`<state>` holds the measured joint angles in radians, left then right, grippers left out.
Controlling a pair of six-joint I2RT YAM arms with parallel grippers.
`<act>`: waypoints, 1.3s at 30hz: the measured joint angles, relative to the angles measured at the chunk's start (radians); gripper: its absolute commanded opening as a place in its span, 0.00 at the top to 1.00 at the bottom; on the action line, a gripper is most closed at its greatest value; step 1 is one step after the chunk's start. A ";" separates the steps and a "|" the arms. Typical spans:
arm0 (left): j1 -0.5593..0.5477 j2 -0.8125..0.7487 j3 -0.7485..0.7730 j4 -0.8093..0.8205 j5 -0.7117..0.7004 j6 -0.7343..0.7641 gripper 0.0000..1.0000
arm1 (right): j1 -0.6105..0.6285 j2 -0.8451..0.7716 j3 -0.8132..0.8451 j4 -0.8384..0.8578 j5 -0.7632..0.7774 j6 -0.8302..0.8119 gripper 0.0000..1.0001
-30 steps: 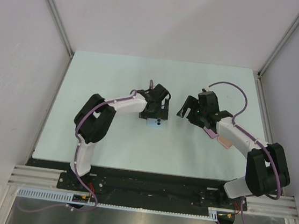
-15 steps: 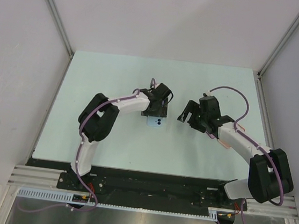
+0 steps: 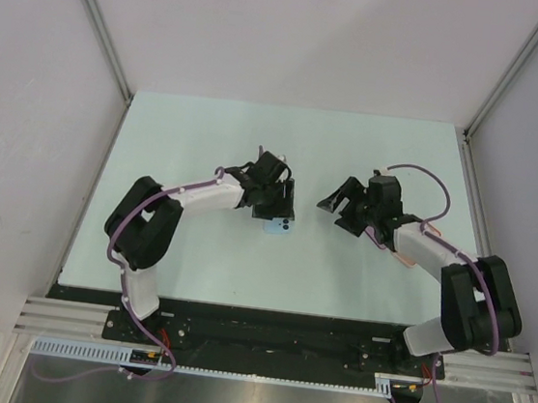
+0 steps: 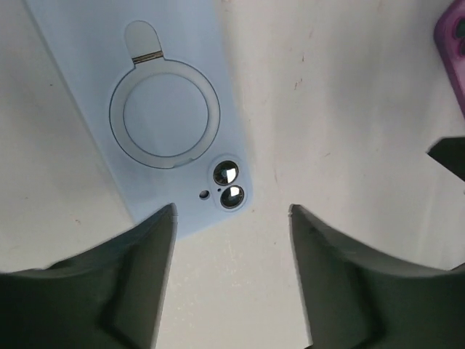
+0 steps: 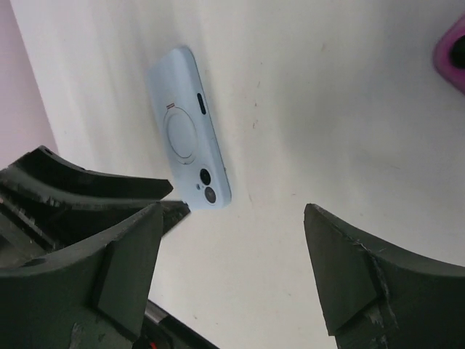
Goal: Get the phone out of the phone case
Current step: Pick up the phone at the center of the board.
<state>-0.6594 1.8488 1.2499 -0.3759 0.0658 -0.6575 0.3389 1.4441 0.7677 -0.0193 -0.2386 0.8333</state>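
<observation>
Hovering low over the table (image 3: 198,145), the left gripper (image 4: 232,214) has its jaws spread and holds nothing. One finger stands over the lens-end corner of the light-blue phone case (image 4: 167,116). The case lies flat, back up. Its ring mark and twin lenses (image 4: 227,185) are showing, so the phone sits inside, screen down. The right gripper (image 5: 234,211) is spread wide too and empty, facing the case from the side, apart from it. Likely intent: one arm pins, the other peels an edge. A magenta object (image 5: 452,51) lies nearby, untouched.
</observation>
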 measured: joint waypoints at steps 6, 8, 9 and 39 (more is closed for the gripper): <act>-0.013 0.001 0.025 -0.072 -0.071 0.017 0.00 | 0.030 0.109 -0.002 0.105 -0.053 0.071 0.18; -0.019 0.002 0.049 -0.105 -0.120 0.026 0.00 | 0.038 0.114 -0.002 0.112 -0.060 0.079 0.17; -0.023 0.003 0.061 -0.114 -0.141 0.029 0.00 | 0.042 0.114 -0.002 0.116 -0.062 0.081 0.16; -0.106 0.266 0.317 -0.271 -0.344 0.048 0.30 | 0.023 0.063 -0.002 0.075 -0.035 0.070 0.13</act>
<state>-0.7654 2.1151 1.5669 -0.6468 -0.2787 -0.6090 0.3618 1.5070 0.7662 0.0555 -0.2737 0.9035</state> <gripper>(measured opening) 0.814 0.864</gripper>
